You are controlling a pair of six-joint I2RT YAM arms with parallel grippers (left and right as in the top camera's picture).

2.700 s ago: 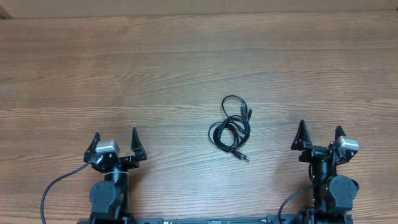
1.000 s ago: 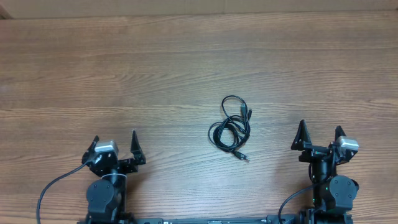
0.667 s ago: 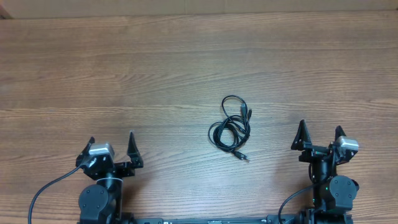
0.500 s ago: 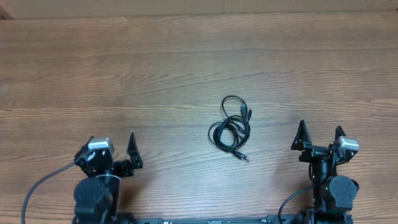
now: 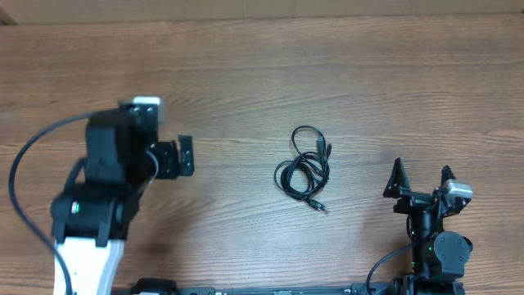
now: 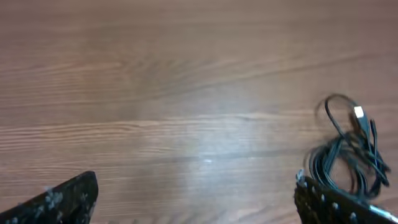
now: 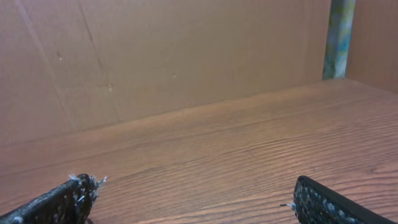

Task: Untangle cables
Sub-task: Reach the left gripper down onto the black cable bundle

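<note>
cables (image 5: 304, 168) limp, light, snag-prone | I'd take an outer loop near a plug end | left pincer (image 6: 199, 202) released | right pincer (image 5: 421, 176) released

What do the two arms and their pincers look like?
The left arm and right arm are black, each trailing a thick black cable; the left has a white lower link. The left pincer and right pincer have black fingers with pale speckles, and a small silver camera block sits by each.
</note>
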